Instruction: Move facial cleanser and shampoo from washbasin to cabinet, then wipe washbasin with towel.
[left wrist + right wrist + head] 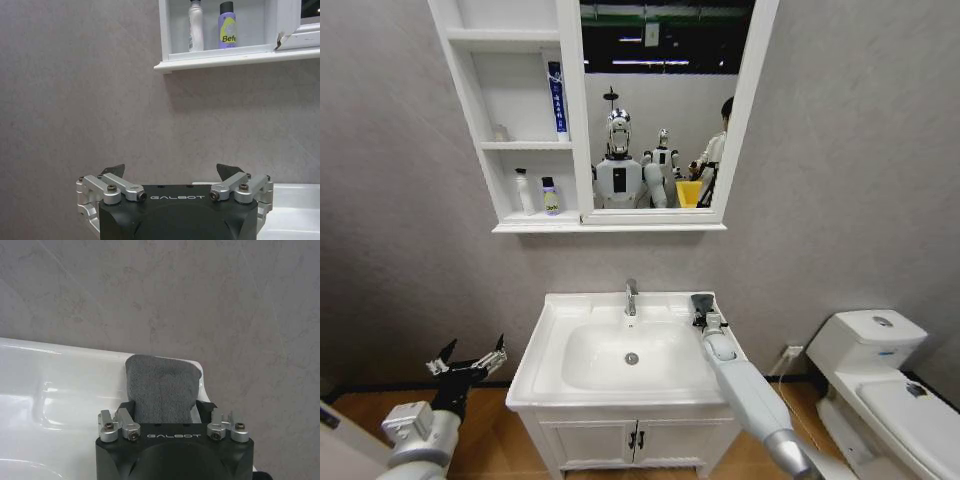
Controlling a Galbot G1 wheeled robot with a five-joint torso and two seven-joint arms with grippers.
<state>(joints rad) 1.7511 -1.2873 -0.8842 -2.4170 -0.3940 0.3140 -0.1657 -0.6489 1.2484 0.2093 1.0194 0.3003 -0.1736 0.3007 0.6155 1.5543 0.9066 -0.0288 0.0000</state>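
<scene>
The dark grey towel (701,300) (160,385) lies folded on the back right corner of the white washbasin (552,345) (60,390). My right gripper (702,308) (166,407) reaches over the basin's right rim and is opening around the towel's near end, one finger on each side. A white bottle (524,190) (196,25) and a purple, black-capped bottle (550,197) (227,25) stand on the lowest shelf of the cabinet (535,226) (220,60); I cannot tell which is the facial cleanser and which the shampoo. My left gripper (470,358) (171,170) hangs open and empty, left of the basin.
A chrome faucet (631,296) stands at the basin's back edge. A blue tube (556,97) leans on the cabinet's middle shelf beside the mirror (660,110). A white toilet (880,370) stands at the right. The two-door vanity (635,440) is under the basin.
</scene>
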